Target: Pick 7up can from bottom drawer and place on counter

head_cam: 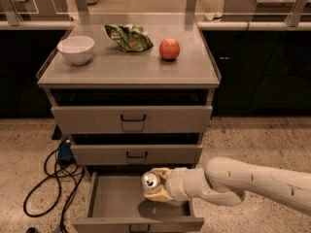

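One gripper (155, 186) hangs over the open bottom drawer (116, 205), above its right half. Its two tan fingers (156, 196) are closed on the 7up can (150, 180), with one finger on the can's far side and one on its near side. The can is held in the air just above the bottom drawer, and its shiny round top faces the camera. A dark shadow lies on the floor of the bottom drawer, right under the can and the gripper.

A thick white arm (243, 183) comes in from the right of the bottom drawer and ends at the gripper.

The bottom drawer is pulled out toward the camera. Its small dark handle (140, 227) is at the front edge, near the middle.

Just above the bottom drawer is the middle drawer (165, 154), and it is closed. Above that is the top drawer (170, 119), also closed.

High above the bottom drawer is the counter (126, 71). Three things sit on it. A white bowl (76, 48) is above the left side of the bottom drawer. A crumpled green bag (129, 37) is above the middle, farther back. A round orange-red fruit (169, 49) is above the right side, well apart from the bowl.

Black cables (43, 188) lie in loops on the floor (252, 140), to the left of the bottom drawer.
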